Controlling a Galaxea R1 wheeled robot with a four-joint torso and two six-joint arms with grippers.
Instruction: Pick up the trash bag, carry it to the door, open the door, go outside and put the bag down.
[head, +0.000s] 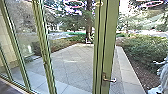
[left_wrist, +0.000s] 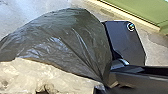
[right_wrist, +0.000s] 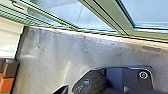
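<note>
Green-framed glass panels (head: 44, 47) stretch across what's ahead of us, and past them we've got a big paved patio (head: 72, 68) with trees (head: 88, 22) at the far end and dense bushes (head: 143, 47) along the right. Between the bushes and the paving there's a strip of brown ground (head: 137, 67). Down in the lower right of the head view there's a pale shape (head: 158, 83), and honestly we can't tell what it is. Looking down, we see a smooth grey floor (right_wrist: 50, 57) running right up to the foot of the glass front. Our trash bag (left_wrist: 70, 37) is dark, shiny plastic, puffed out and up off the floor right beside our base, with its folds pulled together at the left claw (left_wrist: 106, 86), so that one's got a grip on it. Pale, see-through crumpled plastic (left_wrist: 37, 75) sits up against the bag too. The right claw? Can't tell if it's released or clenched, sorry. Over near a pale wall (right_wrist: 11, 37) there's a brown block (right_wrist: 10, 68) with an orange one (right_wrist: 6, 82) next to it, and smallest of all is the metal door handle (head: 108, 79) on the wide green upright.
</note>
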